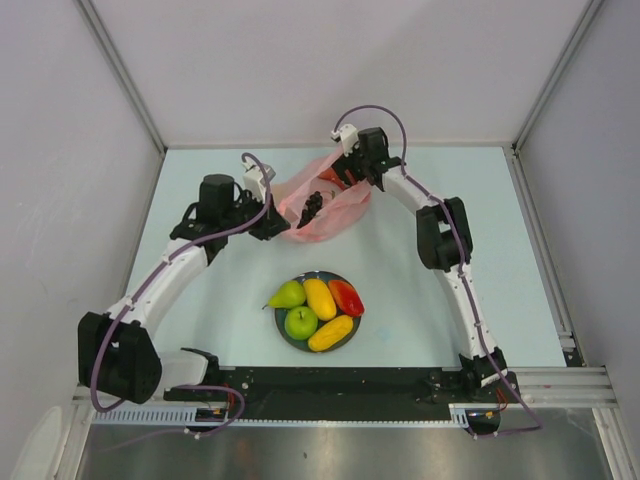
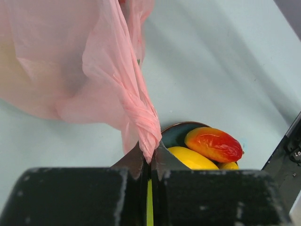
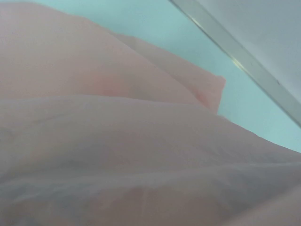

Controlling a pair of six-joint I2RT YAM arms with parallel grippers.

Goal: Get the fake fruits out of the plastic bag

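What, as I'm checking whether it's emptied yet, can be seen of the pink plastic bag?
The pink plastic bag is thin, crinkly, translucent film, slumped on the far middle of the table, beyond the plate. The left hand is shut on a twisted bunch of its film, drawn taut. The right hand sits at its far edge, fingers hidden in the folds. A dark lump, perhaps grapes, shows inside.
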